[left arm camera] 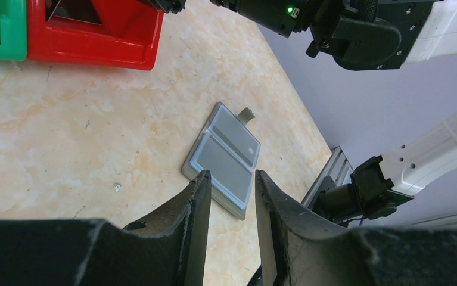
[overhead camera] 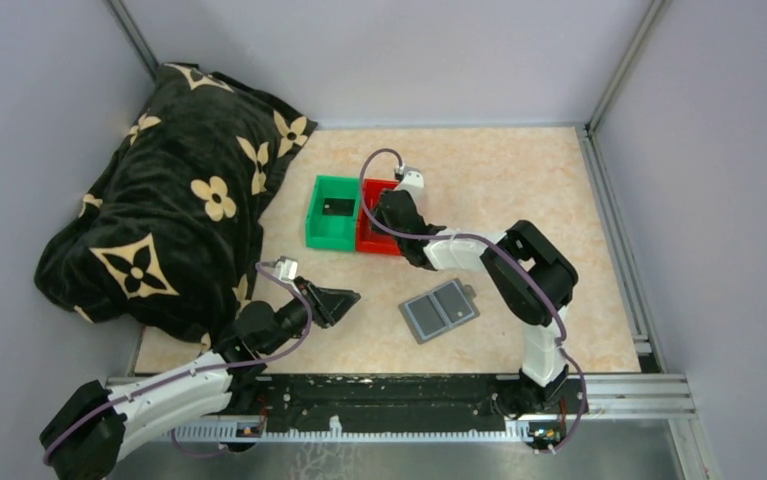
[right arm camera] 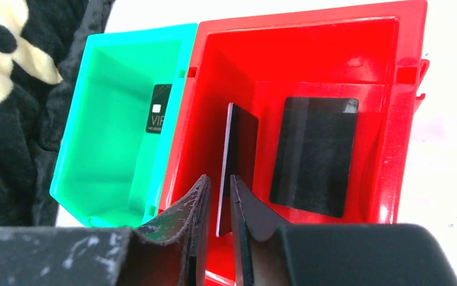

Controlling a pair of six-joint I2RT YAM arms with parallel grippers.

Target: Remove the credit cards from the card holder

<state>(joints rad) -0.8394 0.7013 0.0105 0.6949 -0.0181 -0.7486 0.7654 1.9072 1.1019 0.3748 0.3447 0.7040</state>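
Observation:
The grey card holder (overhead camera: pixel 439 310) lies open and flat on the table; in the left wrist view (left arm camera: pixel 226 158) its panels show no card. My left gripper (overhead camera: pixel 347 298) is open and empty, its tips (left arm camera: pixel 232 174) just short of the holder. My right gripper (overhead camera: pixel 387 212) hangs over the red bin (overhead camera: pixel 374 244). Its jaws (right arm camera: pixel 220 177) stand narrowly apart, with a black credit card (right arm camera: pixel 241 149) on edge between them, against the right finger and clear of the left. A second black card (right arm camera: pixel 315 155) lies flat in the red bin (right arm camera: pixel 214 71). A third card (right arm camera: pixel 157 108), marked VIP, lies in the green bin (right arm camera: pixel 112 149).
The green bin (overhead camera: pixel 329 238) stands directly left of the red one. A black blanket with cream flowers (overhead camera: pixel 169 210) fills the left side. Grey walls enclose the table, and a metal rail (overhead camera: pixel 409 395) runs along the near edge.

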